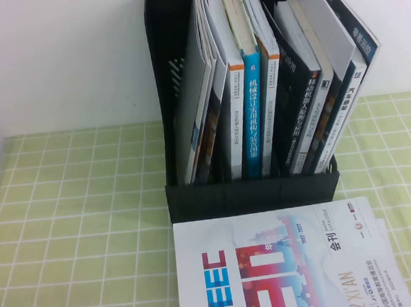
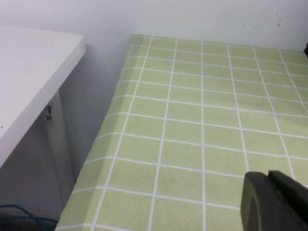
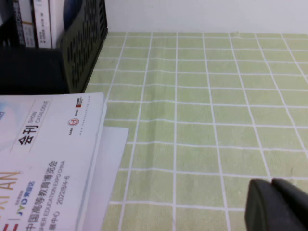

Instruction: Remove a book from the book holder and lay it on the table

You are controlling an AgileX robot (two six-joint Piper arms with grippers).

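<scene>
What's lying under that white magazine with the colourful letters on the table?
Under the white magazine, a plain white edge of another sheet or publication sticks out on one side, resting on the green checked table. Its cover is hidden, so I cannot say what it is.

I read this as an office or lab desk setup: a counter (image 1: 76,228) under light green checked cloth against a plain white wall (image 1: 55,58), a black book holder (image 1: 251,192) packed with upright technical volumes with Chinese spine titles, and an education-expo magazine (image 1: 293,267) lying flat. Beside it I see a white desk (image 2: 29,72) with blue cables (image 2: 24,219) below.
</scene>
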